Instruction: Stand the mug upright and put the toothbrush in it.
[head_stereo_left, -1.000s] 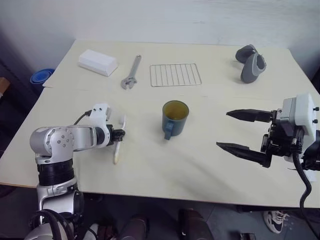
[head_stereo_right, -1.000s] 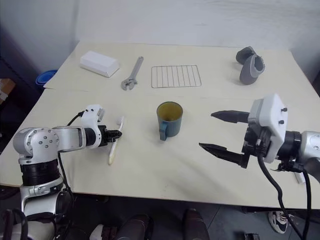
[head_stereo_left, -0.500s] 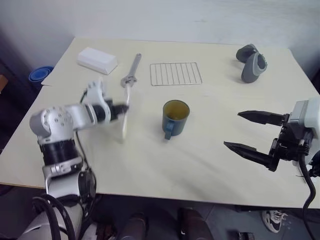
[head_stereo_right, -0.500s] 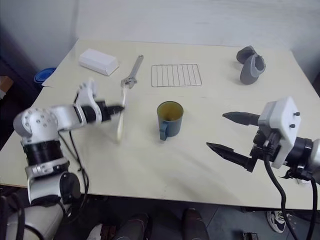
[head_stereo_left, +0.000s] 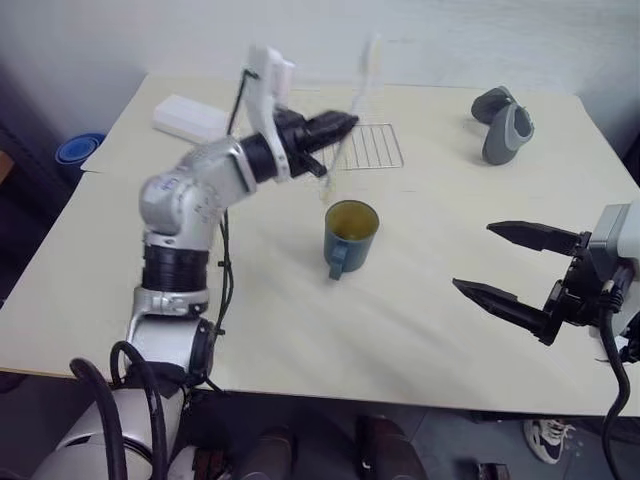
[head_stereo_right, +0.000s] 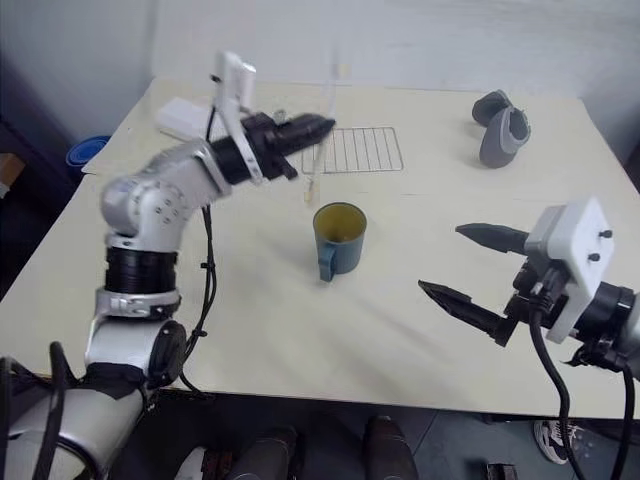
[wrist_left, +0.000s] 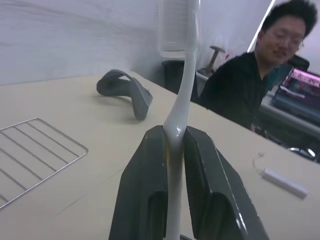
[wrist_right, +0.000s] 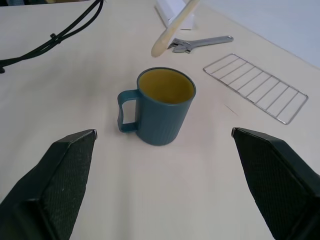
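Note:
The dark teal mug (head_stereo_left: 350, 237) stands upright mid-table, handle toward me, its yellowish inside (wrist_right: 166, 85) showing. My left gripper (head_stereo_left: 345, 123) is raised above and just behind the mug, shut on the white toothbrush (head_stereo_left: 352, 110). The toothbrush stands nearly upright with its bristle head (wrist_left: 179, 27) on top and its pale handle end (wrist_right: 167, 36) hanging beside the mug's far rim. My right gripper (head_stereo_left: 475, 258) hovers open to the right of the mug, its fingers (wrist_right: 65, 172) pointing at the mug with nothing between them.
A wire rack (head_stereo_left: 365, 148), a white box (head_stereo_left: 185, 117) and a wrench (wrist_right: 200, 44) lie at the back of the table. Grey curved objects (head_stereo_left: 505, 125) sit at the back right. A person (wrist_left: 245, 85) sits beyond the table's right end, near a white adapter (wrist_left: 282, 181).
My left arm rose and swung right from the table's left side to above the mug, turning the toothbrush upright. The right gripper stayed open and nearly still.

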